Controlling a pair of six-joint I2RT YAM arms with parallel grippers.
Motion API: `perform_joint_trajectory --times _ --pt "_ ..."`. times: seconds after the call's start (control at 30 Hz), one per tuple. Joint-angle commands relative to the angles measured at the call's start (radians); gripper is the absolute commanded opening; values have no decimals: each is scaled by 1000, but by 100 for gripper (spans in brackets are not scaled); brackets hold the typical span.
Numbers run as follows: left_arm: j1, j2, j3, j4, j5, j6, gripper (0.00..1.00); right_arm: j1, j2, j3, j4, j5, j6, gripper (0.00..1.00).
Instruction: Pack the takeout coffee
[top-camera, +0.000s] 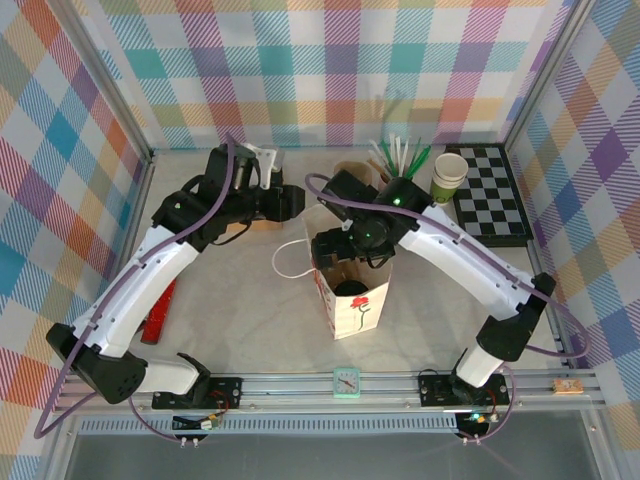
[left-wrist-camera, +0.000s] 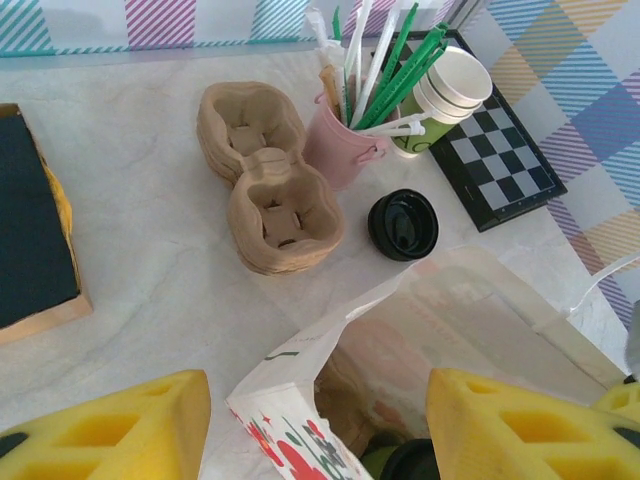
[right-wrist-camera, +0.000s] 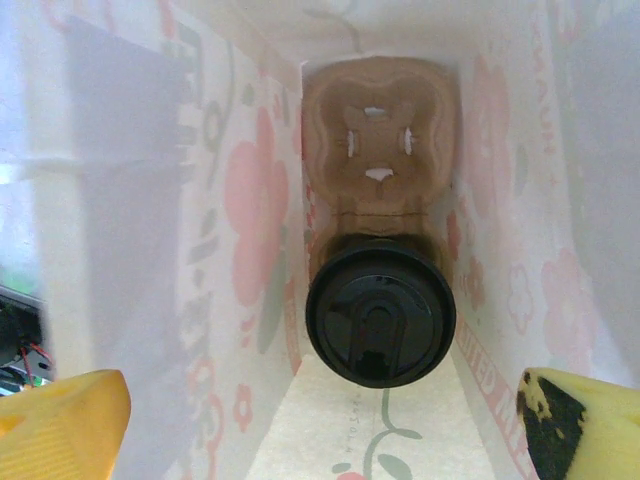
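Coffee (right-wrist-camera: 380, 310) sits deep in the bag (top-camera: 352, 310), black lid up, apparently seated in one pocket of a carrier (right-wrist-camera: 380, 130); the other pocket is empty. The bag's long walls run close past the lid on both sides, leaving slim gaps. There is more room along the bag's length, over the empty pocket. The bag stands upright mid-bench, mouth open, one handle (top-camera: 290, 262) looping out to its left.

The right arm (top-camera: 470, 260) reaches down into the mouth. The right jaws are wide apart, a finger (right-wrist-camera: 70, 425) near each long wall, above the lid and gripping nothing. The left arm (top-camera: 150, 270) hangs just left of the bag. The left jaws are apart too; whether they touch the paper I cannot tell.

Bare bench (top-camera: 240, 320) lies left of and in front of the bag. Behind it things crowd together: a stack (left-wrist-camera: 265, 175) of carriers, a pink cup (left-wrist-camera: 345, 150) of straws just beside it, a loose lid (left-wrist-camera: 402, 224), and nested lidless cups (left-wrist-camera: 450, 85) beside a chessboard (left-wrist-camera: 505, 165). A red object (top-camera: 160, 315) lies by the left arm.
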Motion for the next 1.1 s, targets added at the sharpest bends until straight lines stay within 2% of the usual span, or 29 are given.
perform_joint_trajectory --times 0.0,0.4,1.07 --pt "-5 -31 10 -22 -7 -10 59 5 -16 52 -48 22 -25 99" --pt "-5 -45 -3 -18 -2 -16 60 4 13 208 -86 56 -72 99" --pt "-17 -128 -29 -88 56 -38 63 -16 -37 234 -21 75 -145 99"
